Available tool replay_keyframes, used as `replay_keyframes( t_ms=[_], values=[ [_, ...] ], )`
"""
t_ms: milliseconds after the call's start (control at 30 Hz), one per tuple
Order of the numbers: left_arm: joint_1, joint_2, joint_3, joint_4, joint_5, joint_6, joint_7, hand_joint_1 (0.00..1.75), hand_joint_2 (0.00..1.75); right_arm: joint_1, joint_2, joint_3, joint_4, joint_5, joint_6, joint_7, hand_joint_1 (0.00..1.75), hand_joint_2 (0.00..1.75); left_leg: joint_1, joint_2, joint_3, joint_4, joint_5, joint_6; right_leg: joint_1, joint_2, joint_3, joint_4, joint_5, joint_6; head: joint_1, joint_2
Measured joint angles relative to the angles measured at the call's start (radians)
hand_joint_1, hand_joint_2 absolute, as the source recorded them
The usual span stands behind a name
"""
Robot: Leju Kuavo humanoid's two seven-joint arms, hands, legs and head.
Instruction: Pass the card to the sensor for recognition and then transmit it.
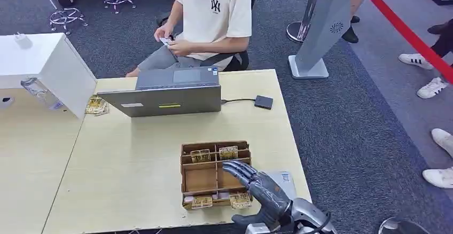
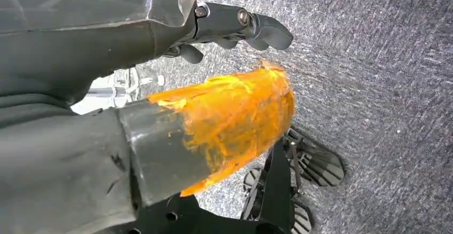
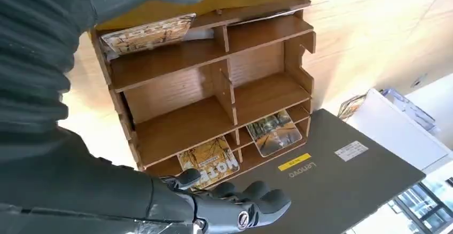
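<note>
1. The right hand (image 1: 255,181) is covering part of the wooden organizer (image 1: 193,180); the cards (image 1: 219,200) in its near row are lying clear of the fingers.
2. The right arm is running out of the head view's bottom edge.
3. The seated person (image 1: 208,15) is being cut off at the top edge; the small item in that person's hands (image 1: 170,40) is too small to identify.
4. The laptop (image 1: 168,99) is hiding its own screen, showing its lid and part of its base.
5. The left hand (image 2: 235,25) is blocking much of the carpet.

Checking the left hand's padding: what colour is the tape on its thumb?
Orange, on the left hand's thumb; left wrist view.
</note>
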Motion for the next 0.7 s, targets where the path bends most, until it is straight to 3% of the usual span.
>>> replay_keyframes(
  t_ms=[200,267,433,533,700],
  values=[
    [0.0,0.0,-0.001,0.0,0.0,0.002,0.0,0.0,0.0,0.001,0.0,0.004,-0.002,0.029,-0.018,0.0,0.07,1.75,0.0,0.0,0.0,0.0,0.0,0.0,0.0,0.0,0.0,0.0,0.0,0.0,0.0,0.0],
    [0.0,0.0,-0.002,0.0,0.0,0.005,0.0,0.0,0.0,0.001,0.0,0.006,-0.001,0.037,-0.027,0.002,0.26,1.75,0.0,0.0,0.0,0.0,0.0,0.0,0.0,0.0,0.0,0.0,0.0,0.0,0.0,0.0],
    [0.0,0.0,-0.003,0.006,0.001,0.008,0.0,0.0,0.0,0.003,0.0,0.007,0.001,0.046,-0.042,0.003,0.31,1.75,0.0,0.0,0.0,0.0,0.0,0.0,0.0,0.0,0.0,0.0,0.0,0.0,0.0,0.0],
    [0.0,0.0,-0.003,0.006,0.002,0.008,0.0,0.0,0.0,0.006,0.0,0.008,0.001,0.051,-0.048,0.005,0.51,1.75,0.0,0.0,0.0,0.0,0.0,0.0,0.0,0.0,0.0,0.0,0.0,0.0,0.0,0.0],
    [0.0,0.0,-0.003,0.006,0.005,0.008,0.0,0.0,0.0,0.008,0.0,0.01,0.001,0.056,-0.055,0.006,0.65,1.75,0.0,0.0,0.0,0.0,0.0,0.0,0.0,0.0,0.0,0.0,0.0,0.0,0.0,0.0]
  ],
)
